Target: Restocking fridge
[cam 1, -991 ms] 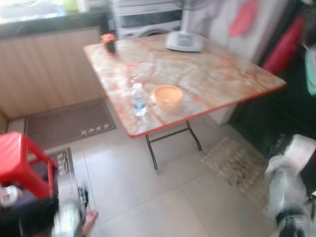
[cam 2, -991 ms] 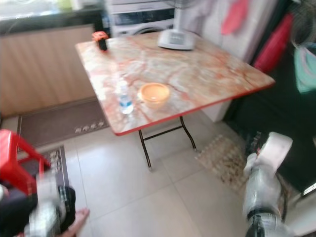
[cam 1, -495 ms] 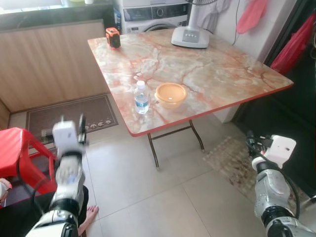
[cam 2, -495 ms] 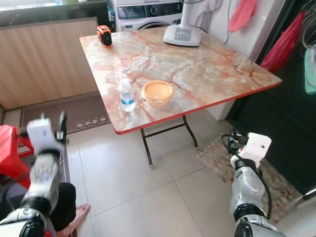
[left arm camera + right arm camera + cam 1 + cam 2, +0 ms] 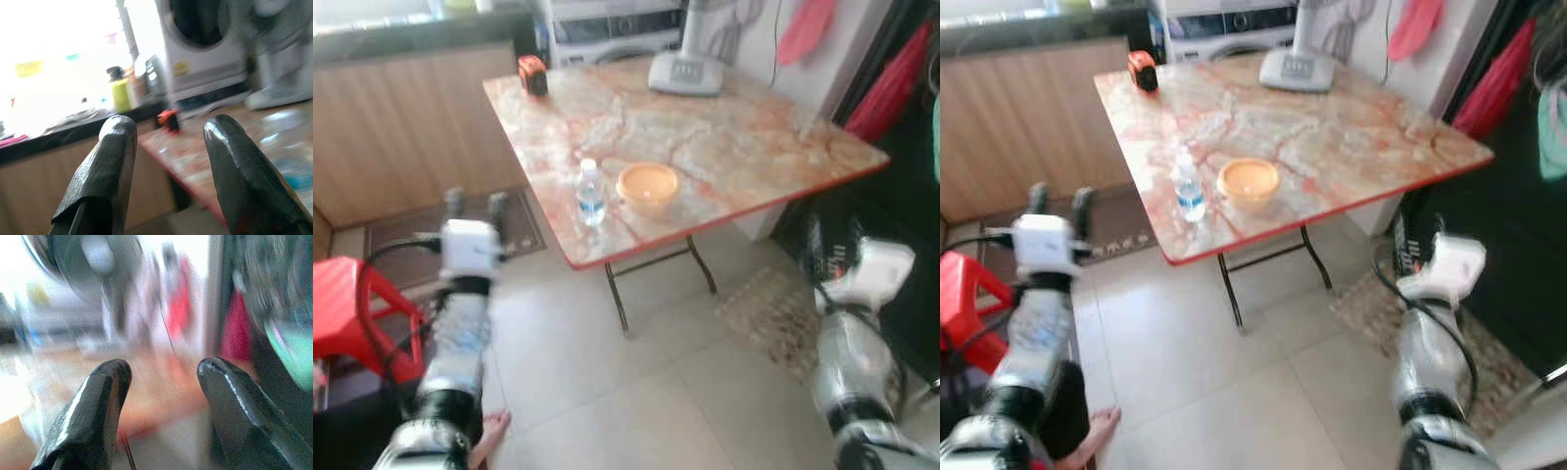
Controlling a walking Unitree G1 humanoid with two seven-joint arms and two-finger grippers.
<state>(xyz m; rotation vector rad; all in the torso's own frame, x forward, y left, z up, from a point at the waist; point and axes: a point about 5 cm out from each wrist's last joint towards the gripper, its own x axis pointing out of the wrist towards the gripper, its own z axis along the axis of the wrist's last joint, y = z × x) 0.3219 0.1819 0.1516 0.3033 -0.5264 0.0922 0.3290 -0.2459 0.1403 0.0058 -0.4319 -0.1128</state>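
You face a folding table (image 5: 754, 147) with a marbled orange top and a red edge. Near its front edge stands a water bottle (image 5: 590, 193) with a blue label, upright, and just beside it an orange bowl (image 5: 647, 186). At the far corner on your left sits a small orange and black object (image 5: 532, 73), too blurred for you to name. At the far side rests the grey base of a fan (image 5: 685, 73). Behind the table you see a washing machine (image 5: 1224, 24) and, to its left, a wood-fronted counter (image 5: 411, 117).

Your left gripper (image 5: 472, 204) is raised over the floor, left of the table and short of it; its two fingers stand apart and hold nothing. In the left wrist view the fingertips (image 5: 117, 132) frame the orange object on the table corner, with the bottle blurred at the edge. Your right gripper (image 5: 161, 377) is up beside the table's right corner, fingers spread and empty; its view is heavily blurred.

Between you and the table lies tiled floor (image 5: 607, 392). A red stool (image 5: 352, 313) stands just beside your left arm, and a person's bare foot (image 5: 491, 431) rests on the tiles below it. A dark doormat (image 5: 411, 230) lies by the counter, and a patterned rug (image 5: 773, 313) lies under the right table corner. Red cloth (image 5: 891, 83) hangs at the right.
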